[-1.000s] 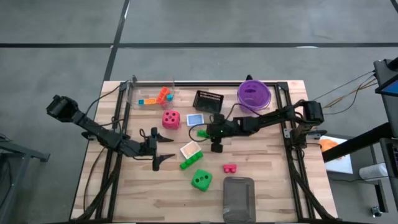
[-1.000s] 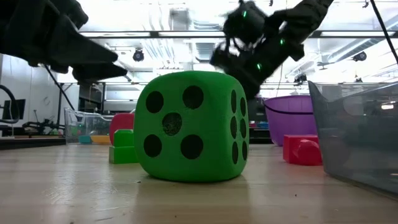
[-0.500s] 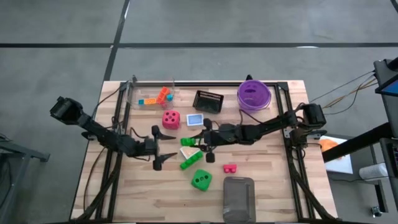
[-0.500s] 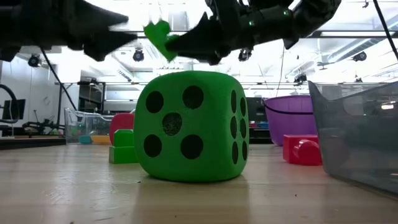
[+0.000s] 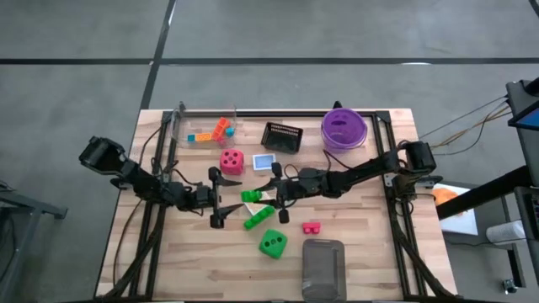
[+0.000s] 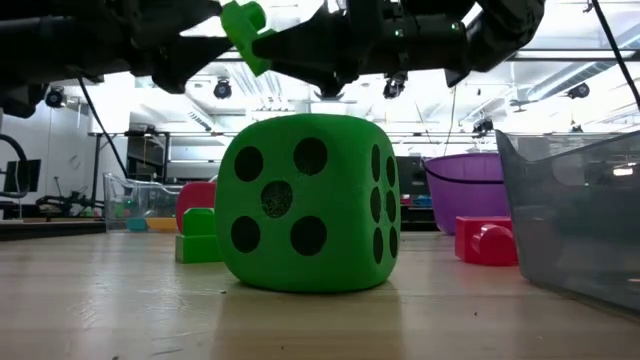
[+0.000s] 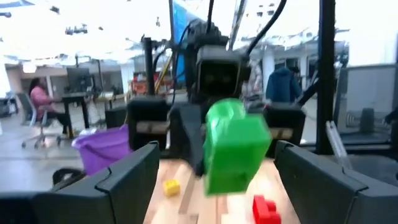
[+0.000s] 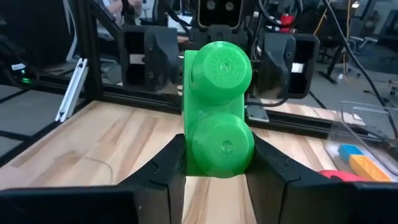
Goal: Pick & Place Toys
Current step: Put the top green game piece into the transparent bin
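Observation:
A small green brick [image 8: 217, 118] hangs in the air over the table's middle, with my right gripper [image 5: 259, 196] shut on it. My left gripper [image 5: 226, 200] stands open just left of the brick, facing it; its two fingers flank the brick [image 7: 233, 146] in the left wrist view without touching it. On the table lie another green brick [image 5: 258, 218], a white card [image 5: 264, 204], a green die [image 6: 305, 205], a red brick [image 5: 312, 227], a red die [image 5: 232, 162] and a blue card [image 5: 264, 162]. My right gripper pinches the green brick's lower end by its two side faces [image 8: 189, 158] between the two fingers. The fingers come in level from the table's right. The brick stands on end, studs toward the wrist, its upper half above the fingers, lifted clear of the table [image 6: 243, 25].
A black mesh basket [image 5: 282, 136] and a purple bowl [image 5: 344, 128] stand at the far side. A clear box [image 5: 206, 128] with orange and blue bricks sits at the far left. A clear tub [image 5: 323, 268] is at the near edge.
My right gripper has risen with the green brick, tipped from pointing down to level, and carried it toward the table's left, up to my left gripper. The brick is now clear of the table. My left gripper has tipped up to level and edged toward the brick, staying open.

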Tool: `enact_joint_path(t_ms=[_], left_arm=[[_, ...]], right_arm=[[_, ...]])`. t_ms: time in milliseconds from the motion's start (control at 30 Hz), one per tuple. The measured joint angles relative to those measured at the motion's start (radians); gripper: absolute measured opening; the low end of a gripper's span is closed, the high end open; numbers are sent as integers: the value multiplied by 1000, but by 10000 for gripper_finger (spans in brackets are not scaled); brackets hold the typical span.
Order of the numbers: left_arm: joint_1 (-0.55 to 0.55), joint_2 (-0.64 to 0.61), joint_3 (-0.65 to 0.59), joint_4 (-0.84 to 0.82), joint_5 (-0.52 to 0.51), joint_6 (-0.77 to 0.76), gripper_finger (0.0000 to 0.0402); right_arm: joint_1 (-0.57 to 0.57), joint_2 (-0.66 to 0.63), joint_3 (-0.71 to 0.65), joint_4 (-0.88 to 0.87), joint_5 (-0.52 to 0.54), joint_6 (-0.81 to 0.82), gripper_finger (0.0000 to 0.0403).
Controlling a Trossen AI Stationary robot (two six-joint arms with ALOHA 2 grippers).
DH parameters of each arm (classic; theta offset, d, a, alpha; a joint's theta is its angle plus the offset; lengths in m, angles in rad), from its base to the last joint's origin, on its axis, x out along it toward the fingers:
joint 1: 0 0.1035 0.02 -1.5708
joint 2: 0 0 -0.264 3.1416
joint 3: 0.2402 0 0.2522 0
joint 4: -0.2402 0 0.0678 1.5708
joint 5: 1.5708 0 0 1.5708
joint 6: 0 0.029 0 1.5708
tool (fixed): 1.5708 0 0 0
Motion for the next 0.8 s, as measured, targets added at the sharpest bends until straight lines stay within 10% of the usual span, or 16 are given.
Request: enact_joint_path(t_ms=[533, 800], left_arm=[[6, 111, 130, 21, 11, 54, 311], [4, 111, 130, 11, 9, 77, 177]], right_arm=[[1, 41, 0, 122, -31, 0, 120], [1, 41, 0, 123, -41, 4, 120]])
